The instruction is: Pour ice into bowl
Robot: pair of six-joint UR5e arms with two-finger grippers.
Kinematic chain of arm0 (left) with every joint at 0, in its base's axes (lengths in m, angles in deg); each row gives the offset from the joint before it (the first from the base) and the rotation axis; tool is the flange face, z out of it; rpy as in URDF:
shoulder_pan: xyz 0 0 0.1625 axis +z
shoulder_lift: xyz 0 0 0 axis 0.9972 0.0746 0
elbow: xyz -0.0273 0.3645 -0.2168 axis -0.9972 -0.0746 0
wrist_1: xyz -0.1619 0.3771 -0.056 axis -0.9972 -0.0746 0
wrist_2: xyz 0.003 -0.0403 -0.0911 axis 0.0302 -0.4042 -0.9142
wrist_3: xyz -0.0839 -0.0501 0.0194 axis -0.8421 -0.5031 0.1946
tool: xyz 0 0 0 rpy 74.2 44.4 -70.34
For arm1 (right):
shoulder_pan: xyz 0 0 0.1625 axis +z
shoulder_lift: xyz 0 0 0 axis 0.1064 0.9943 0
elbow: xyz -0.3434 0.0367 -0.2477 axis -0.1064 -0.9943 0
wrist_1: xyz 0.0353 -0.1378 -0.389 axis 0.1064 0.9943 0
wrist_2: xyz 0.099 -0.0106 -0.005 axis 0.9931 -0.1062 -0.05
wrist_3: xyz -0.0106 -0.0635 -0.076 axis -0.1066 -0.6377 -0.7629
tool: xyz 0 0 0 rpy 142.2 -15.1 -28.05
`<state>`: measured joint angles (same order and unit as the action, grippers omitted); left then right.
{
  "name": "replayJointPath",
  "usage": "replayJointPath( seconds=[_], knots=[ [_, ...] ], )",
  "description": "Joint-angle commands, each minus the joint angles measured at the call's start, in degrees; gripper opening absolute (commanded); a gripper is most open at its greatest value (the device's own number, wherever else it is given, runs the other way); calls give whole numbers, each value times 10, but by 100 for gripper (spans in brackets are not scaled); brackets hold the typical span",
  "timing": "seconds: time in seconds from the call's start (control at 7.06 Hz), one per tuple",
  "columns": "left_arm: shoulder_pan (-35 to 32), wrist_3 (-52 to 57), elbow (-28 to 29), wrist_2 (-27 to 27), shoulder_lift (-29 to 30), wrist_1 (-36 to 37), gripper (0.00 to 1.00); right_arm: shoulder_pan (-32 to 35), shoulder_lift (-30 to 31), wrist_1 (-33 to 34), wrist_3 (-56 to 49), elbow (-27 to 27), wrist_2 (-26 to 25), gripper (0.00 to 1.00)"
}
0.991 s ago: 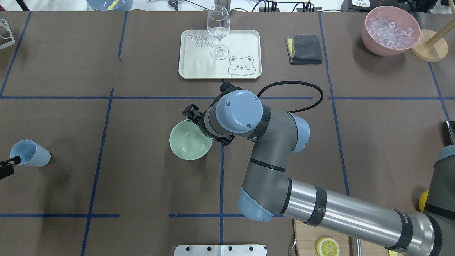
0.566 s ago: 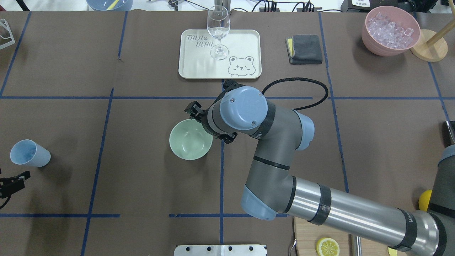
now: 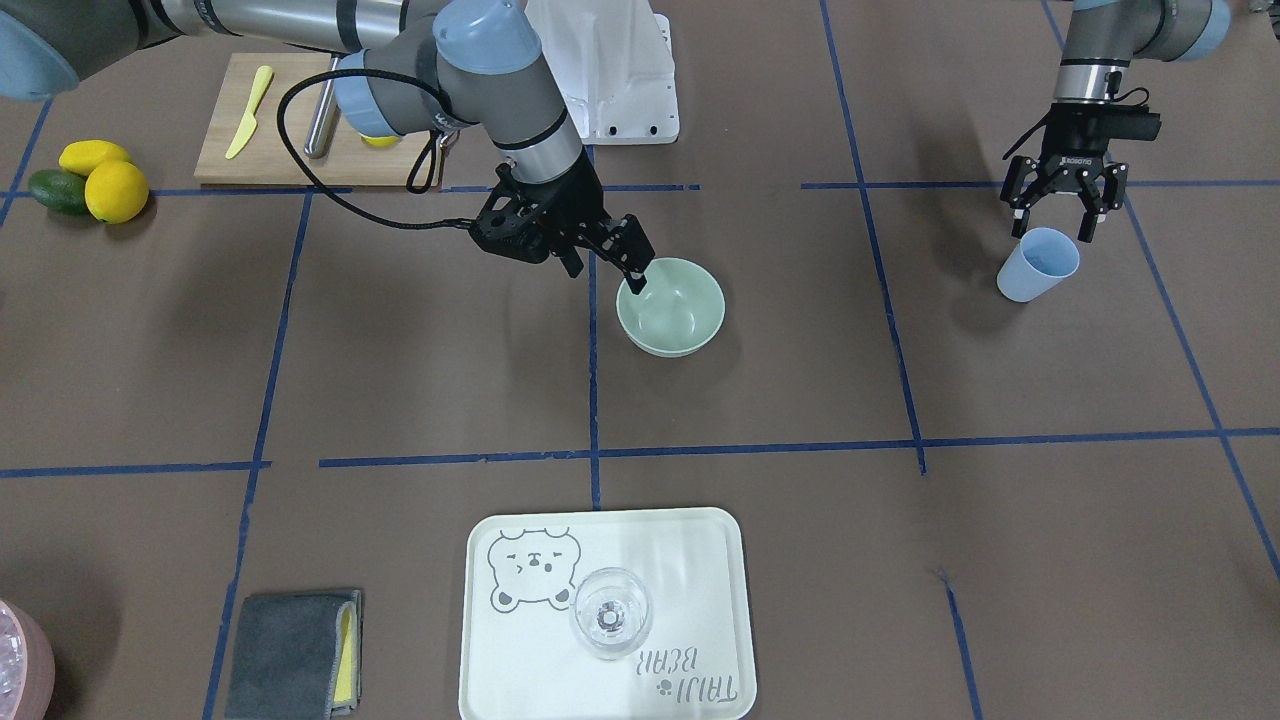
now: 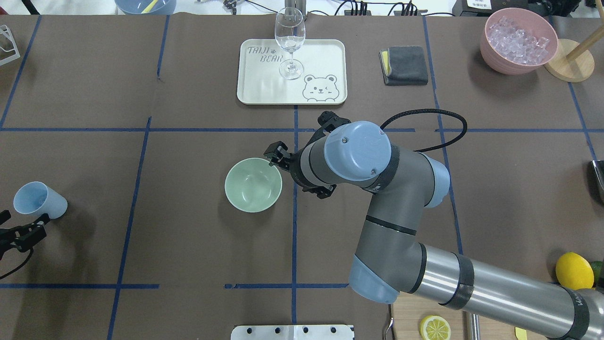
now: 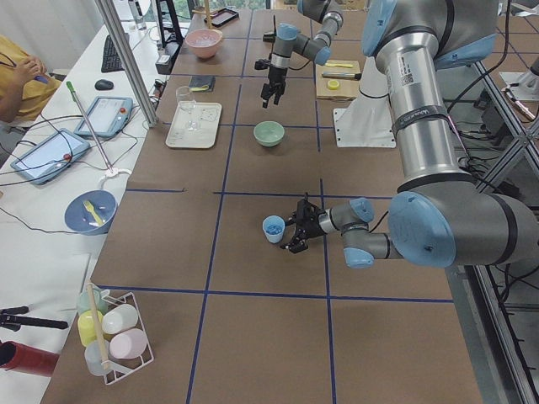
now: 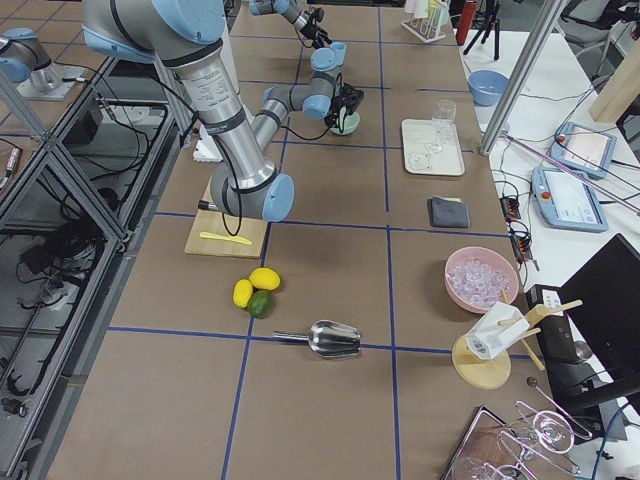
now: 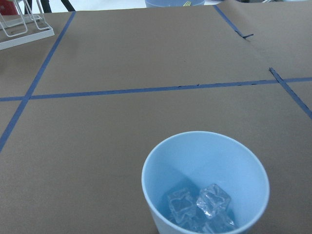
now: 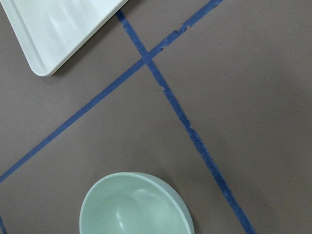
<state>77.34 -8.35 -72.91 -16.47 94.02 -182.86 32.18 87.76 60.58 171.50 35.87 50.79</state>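
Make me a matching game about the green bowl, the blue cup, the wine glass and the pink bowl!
Things:
1. green bowl
2. blue cup
3. wine glass
4. pink bowl

Clues:
A. stands on the bear tray
B. heaped with ice
C. beside the right gripper, nothing inside
D. just a few ice cubes inside

Pairs: 1-C, 2-D, 3-A, 4-B.

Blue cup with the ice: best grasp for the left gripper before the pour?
Side wall of the light blue cup, about mid-height, coming in level from the robot's side, where the open left gripper is. It stands upright, tapering toward the base, with the ice at the bottom; a side pinch likely keeps the mouth free for tilting.
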Motion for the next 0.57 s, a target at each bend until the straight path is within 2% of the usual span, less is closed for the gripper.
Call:
replayJointPath(
  seconds=[0.0,0.42],
  knots=[
    [1,1,18,34,16,-3,99,0,3,1,0,8,1,100],
    [2,3,47,94,60,-2,99,1,4,36,0,36,2,100]
  ],
)
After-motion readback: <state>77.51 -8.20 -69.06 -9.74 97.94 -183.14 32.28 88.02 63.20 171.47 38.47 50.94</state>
